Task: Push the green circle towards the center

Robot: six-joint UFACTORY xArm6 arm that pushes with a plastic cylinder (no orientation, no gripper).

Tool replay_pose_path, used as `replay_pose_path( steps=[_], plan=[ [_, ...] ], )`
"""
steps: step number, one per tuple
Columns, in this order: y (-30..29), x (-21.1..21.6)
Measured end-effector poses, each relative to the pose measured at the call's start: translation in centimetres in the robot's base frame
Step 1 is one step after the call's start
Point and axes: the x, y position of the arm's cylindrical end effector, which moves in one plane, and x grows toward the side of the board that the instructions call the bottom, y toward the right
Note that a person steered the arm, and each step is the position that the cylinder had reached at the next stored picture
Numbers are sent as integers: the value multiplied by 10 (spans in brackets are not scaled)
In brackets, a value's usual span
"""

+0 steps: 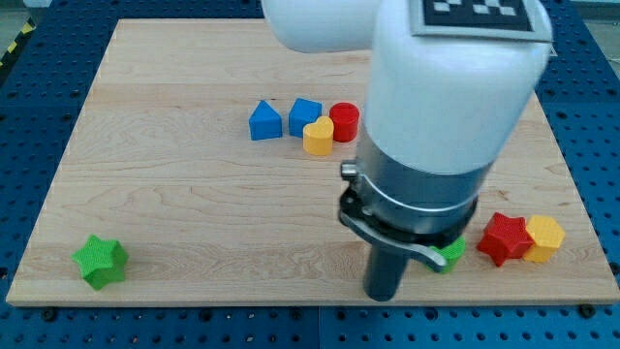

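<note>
A small part of a green block (450, 255), likely the green circle, shows at the view's lower right, mostly hidden behind the arm's body. My tip (384, 294) rests on the board just to the left of it and slightly lower in the view. Whether the tip touches the green block cannot be told. The large white and grey arm body (436, 116) covers the middle right of the board.
A green star (101, 261) lies at the lower left. Two blue blocks (265, 121) (304, 114), a yellow heart (318, 137) and a red cylinder (344, 121) cluster at upper centre. A red star (504, 237) and yellow block (544, 237) sit at lower right near the board's edge.
</note>
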Motion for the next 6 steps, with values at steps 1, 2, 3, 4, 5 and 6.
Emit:
replay_pose_path(
  steps=[1,2,3,4,5,6],
  plan=[
    [92,0],
    [121,-1],
    [115,-1],
    [104,-8],
    [94,-13],
    [80,-18]
  ],
)
